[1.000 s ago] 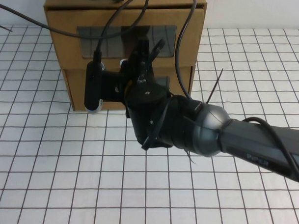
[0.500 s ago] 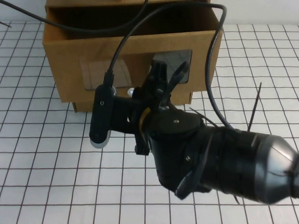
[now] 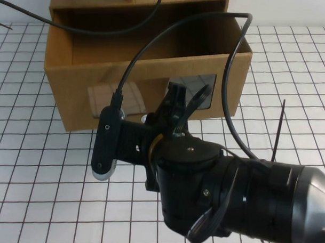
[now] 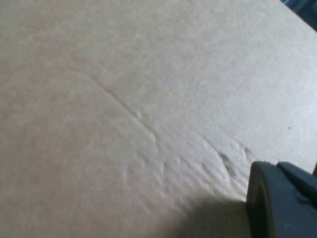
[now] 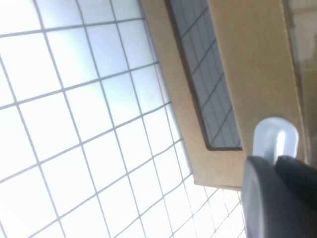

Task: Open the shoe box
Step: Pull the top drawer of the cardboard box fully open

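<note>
Before the shoe box [image 3: 148,83] drawer's front wall, the right gripper [image 3: 187,98] holds its jaws closed; the left gripper [image 4: 282,201] touches cardboard, its state impossible to tell.

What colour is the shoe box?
The shoe box is plain brown cardboard; clearest in the high view.

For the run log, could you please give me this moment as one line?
shoe box drawer: out, inside visible | right gripper: shut, at the drawer's front | left gripper: against box top

The shoe box [image 3: 78,92] runs past the top edge (left gripper [image 4: 282,198] mostly cropped).
</note>
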Controlling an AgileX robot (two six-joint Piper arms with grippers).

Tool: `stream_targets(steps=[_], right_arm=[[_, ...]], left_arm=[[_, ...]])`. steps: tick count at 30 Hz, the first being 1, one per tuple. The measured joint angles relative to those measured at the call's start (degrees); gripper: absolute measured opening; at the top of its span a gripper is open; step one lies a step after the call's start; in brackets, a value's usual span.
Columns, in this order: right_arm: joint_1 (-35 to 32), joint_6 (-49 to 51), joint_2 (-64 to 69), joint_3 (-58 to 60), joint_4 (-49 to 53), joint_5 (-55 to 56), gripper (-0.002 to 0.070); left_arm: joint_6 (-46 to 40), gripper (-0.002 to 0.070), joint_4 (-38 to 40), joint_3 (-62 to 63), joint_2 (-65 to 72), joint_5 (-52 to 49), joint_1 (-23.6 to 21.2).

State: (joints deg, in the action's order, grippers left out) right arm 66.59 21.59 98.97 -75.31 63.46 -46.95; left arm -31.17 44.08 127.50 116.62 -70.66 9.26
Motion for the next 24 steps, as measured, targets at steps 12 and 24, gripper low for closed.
stream_targets(steps=[12, 24], right_arm=[[0.38, -3.50, 0.00, 0.00, -4.75, -0.82, 0.0004], [1.41, -4.65, -7.24, 0.00, -22.48, -4.43, 0.0169]], left_arm=[[0.75, -0.0004, 0.00, 0.00, 0.00, 0.00, 0.00], [0.95, -0.0004, -1.69, 2.13, -0.40, -0.52, 0.00]])
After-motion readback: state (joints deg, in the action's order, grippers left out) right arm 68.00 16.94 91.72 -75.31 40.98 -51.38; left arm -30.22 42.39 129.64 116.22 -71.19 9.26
